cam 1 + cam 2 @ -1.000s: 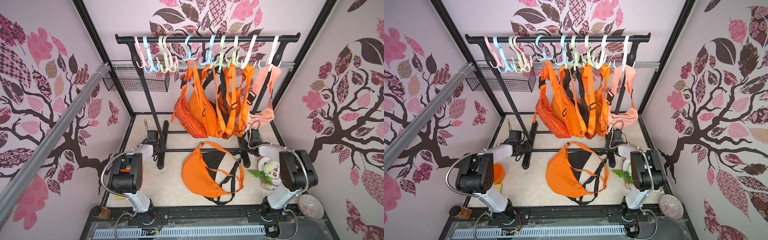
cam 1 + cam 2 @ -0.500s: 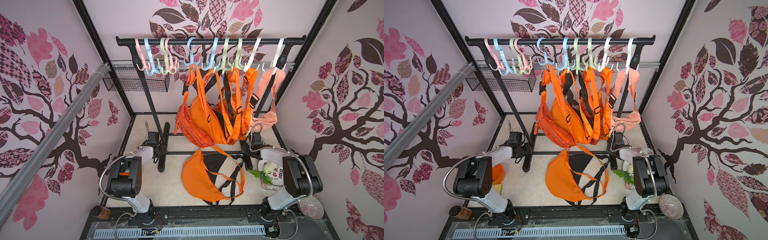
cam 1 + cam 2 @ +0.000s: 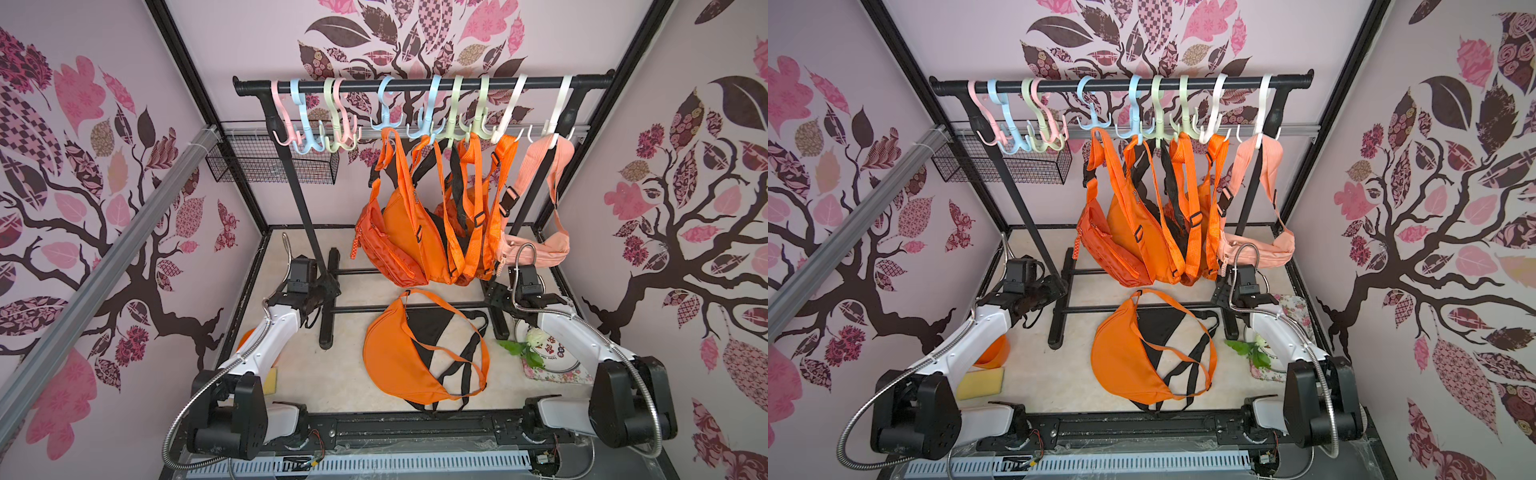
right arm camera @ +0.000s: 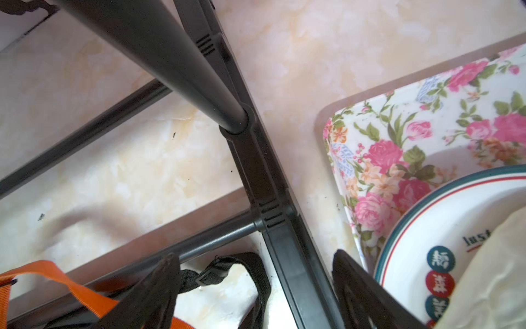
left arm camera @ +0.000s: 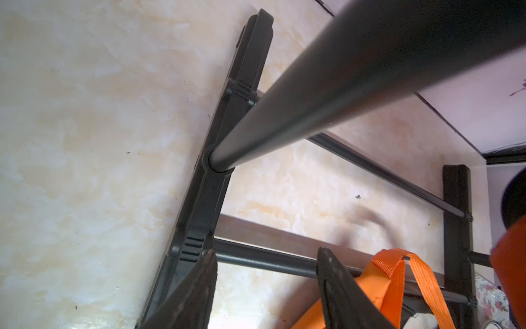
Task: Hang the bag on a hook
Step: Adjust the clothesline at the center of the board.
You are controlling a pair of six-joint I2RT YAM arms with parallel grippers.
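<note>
My left gripper [image 5: 266,250] is hanging with its jaws spread and nothing between them, low beside the rack's left upright [image 3: 299,195], toward the left edge of the tabletop [image 3: 332,374]. My right gripper [image 4: 253,253] is hovering beside the right upright [image 4: 170,57]. Its jaws are wide apart and empty, over the rack's foot [image 4: 264,182] and just beside the floral tray [image 4: 398,128] by the right edge.

The orange bag [image 3: 399,361] is lying flat on the tabletop, in the middle toward the front edge, with its orange strap [image 3: 457,316] looping out toward the rack's lower bar and black webbing showing beneath it. Other orange bags [image 3: 415,241] and a peach one [image 3: 536,249] are hanging from the right half of the rail [image 3: 415,85]. The pastel hooks [image 3: 309,137] at the rail's left end are bare.

I am judging this as the very start of the pick, since neither gripper is grasping anything and the bag is not yet lifted. Next I should be bringing one gripper down onto the part of the orange strap nearest the rack and pinching that strap alone, clear of the black webbing and the bar. After that comes a high lift that avoids the hanging bags, then carrying the loop leftward to a bare hook, with the other gripper perhaps spreading the strap open.
</note>
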